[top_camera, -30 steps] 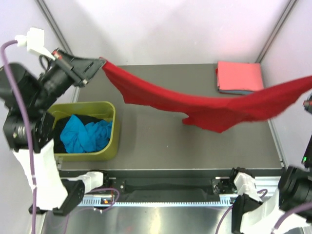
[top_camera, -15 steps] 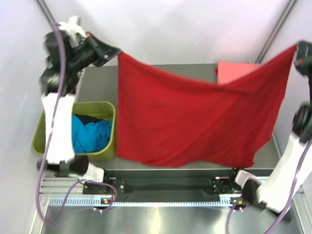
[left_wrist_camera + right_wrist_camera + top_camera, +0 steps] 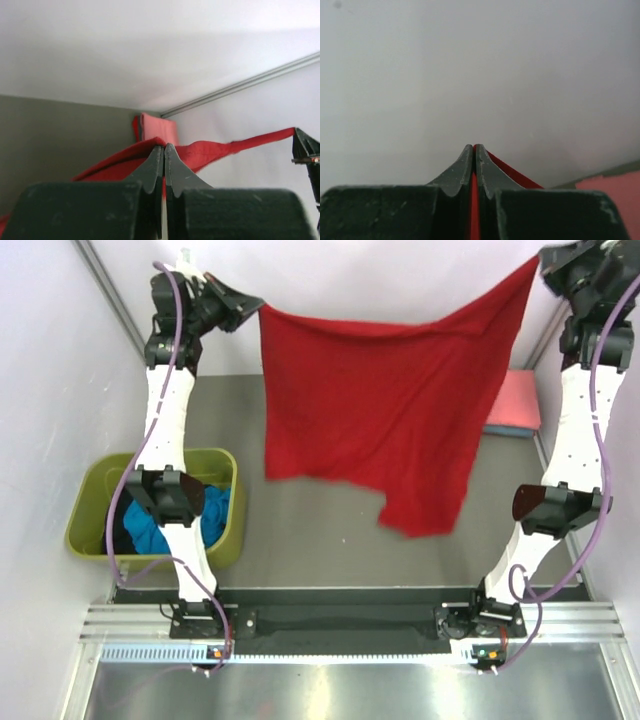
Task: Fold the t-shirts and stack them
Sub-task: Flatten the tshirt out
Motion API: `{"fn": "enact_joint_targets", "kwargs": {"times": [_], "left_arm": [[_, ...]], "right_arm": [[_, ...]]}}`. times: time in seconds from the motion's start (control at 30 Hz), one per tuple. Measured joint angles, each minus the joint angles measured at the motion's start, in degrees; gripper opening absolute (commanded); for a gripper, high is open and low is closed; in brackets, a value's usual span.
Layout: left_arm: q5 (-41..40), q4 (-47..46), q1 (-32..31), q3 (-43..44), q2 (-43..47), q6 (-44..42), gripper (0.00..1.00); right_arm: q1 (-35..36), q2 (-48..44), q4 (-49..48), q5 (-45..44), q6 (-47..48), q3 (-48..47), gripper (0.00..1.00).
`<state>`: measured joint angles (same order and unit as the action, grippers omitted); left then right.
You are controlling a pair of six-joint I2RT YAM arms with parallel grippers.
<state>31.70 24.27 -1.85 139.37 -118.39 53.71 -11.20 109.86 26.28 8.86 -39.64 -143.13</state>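
A bright red t-shirt (image 3: pixel 390 410) hangs spread out high above the table, stretched between both arms. My left gripper (image 3: pixel 258 308) is shut on its top left corner, and red cloth (image 3: pixel 210 151) shows at the closed tips (image 3: pixel 164 146). My right gripper (image 3: pixel 540 258) is shut on the top right corner, with a red strip (image 3: pixel 474 200) pinched between its fingers (image 3: pixel 474 145). A folded salmon-pink t-shirt (image 3: pixel 515 400) lies on a blue one (image 3: pixel 505 430) at the table's right side, partly hidden by the red cloth. Turquoise (image 3: pixel 215 515) and black shirts sit in the tub.
An olive-green plastic tub (image 3: pixel 90 515) stands at the table's left edge beside the left arm. White walls close in the back and sides. The grey tabletop (image 3: pixel 330 540) lies below the hanging shirt.
Both arms have swung down and back, opening the red t-shirt from a stretched band into a spread sheet held high. The grips have not changed.
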Motion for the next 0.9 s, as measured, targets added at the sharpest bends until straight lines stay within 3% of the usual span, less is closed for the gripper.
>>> {"fn": "enact_joint_targets", "kwargs": {"times": [0.23,0.33,0.53,0.7,0.9], "left_arm": [[-1.0,-3.2,-0.3,-13.6,16.4,-1.9,0.00],[-1.6,-2.6,-0.6,-19.5,25.1,-4.5,0.00],[-4.3,-1.8,-0.6,-45.8,43.5,-9.1,0.00],[-5.2,0.0,-0.8,-69.2,49.9,-11.9,0.00],[-7.4,5.1,-1.4,-87.9,52.3,-15.4,0.00]], "right_arm": [[-8.9,-6.6,-7.1,3.9,-1.8,-0.7,0.00],[-13.5,-14.2,-8.7,6.0,-2.2,7.1,0.00],[-13.9,-37.2,-8.9,9.4,-0.3,42.6,0.00],[-14.0,-53.4,-3.1,6.5,1.6,73.5,0.00],[-13.5,-66.4,5.4,-4.3,1.7,94.2,0.00]]}}
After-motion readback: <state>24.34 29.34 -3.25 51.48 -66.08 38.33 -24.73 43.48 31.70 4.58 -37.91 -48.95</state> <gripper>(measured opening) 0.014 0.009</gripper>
